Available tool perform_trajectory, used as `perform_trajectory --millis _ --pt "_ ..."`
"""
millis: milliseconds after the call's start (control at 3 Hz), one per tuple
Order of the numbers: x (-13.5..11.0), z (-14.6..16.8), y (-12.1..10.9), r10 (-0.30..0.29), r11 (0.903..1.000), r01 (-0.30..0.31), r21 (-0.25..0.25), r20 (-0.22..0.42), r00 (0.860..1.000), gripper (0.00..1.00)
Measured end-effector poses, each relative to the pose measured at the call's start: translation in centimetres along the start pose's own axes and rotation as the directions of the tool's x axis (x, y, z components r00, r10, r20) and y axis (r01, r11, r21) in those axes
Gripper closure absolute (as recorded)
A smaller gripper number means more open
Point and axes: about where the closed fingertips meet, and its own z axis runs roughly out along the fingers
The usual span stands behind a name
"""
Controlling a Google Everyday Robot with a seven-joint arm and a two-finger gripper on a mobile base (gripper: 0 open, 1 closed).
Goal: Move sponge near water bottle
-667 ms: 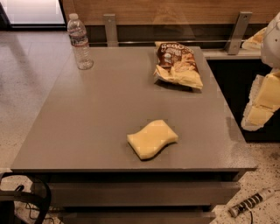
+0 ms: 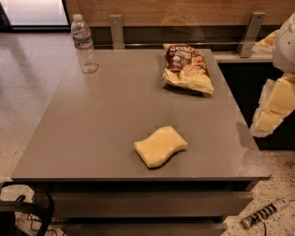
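Worktop (image 2: 101,120), flat grey and roughly square, fills most of the single camera view and carries three items.

Item one: thick pale yellow foam sponge (image 2: 160,146) with wavy S-curved edges. It lies flat near the front edge, slightly right of centre, and nothing touches it.

Item two: small clear plastic water bottle (image 2: 83,44) with ribbed body, white cap and thin label band. It stands upright at the far left corner, well apart from the sponge, with most of the worktop's depth between them.

Item three: crinkly brown-and-yellow chip bag (image 2: 188,68). It lies toward the far right, apart from both the bottle and the sponge.

The cream-yellow tool (image 2: 272,113) hangs at the right border of the view, beyond the worktop's right edge and partly cut off. It is well clear of the sponge and nothing is seen in its grasp. It is set wide open.

Surroundings: speckled light floor (image 2: 27,92) to the left, wooden wall panel (image 2: 184,11) behind, and a striped cylindrical object (image 2: 265,213) on the floor at lower right.
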Motion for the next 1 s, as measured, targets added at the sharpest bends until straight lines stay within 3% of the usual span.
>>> perform_trajectory --millis 333,667,1000 --pt "-0.8 3.2 0.6 0.027 0.9994 -0.023 -0.027 0.162 0.986 0.00" --pt "-1.3 6.6 2.0 0.068 0.9972 -0.054 -0.051 0.332 0.941 0.00" --pt "-2.5 9.5 4.1 0.123 0.9905 -0.077 -0.114 0.482 0.867 0.00"
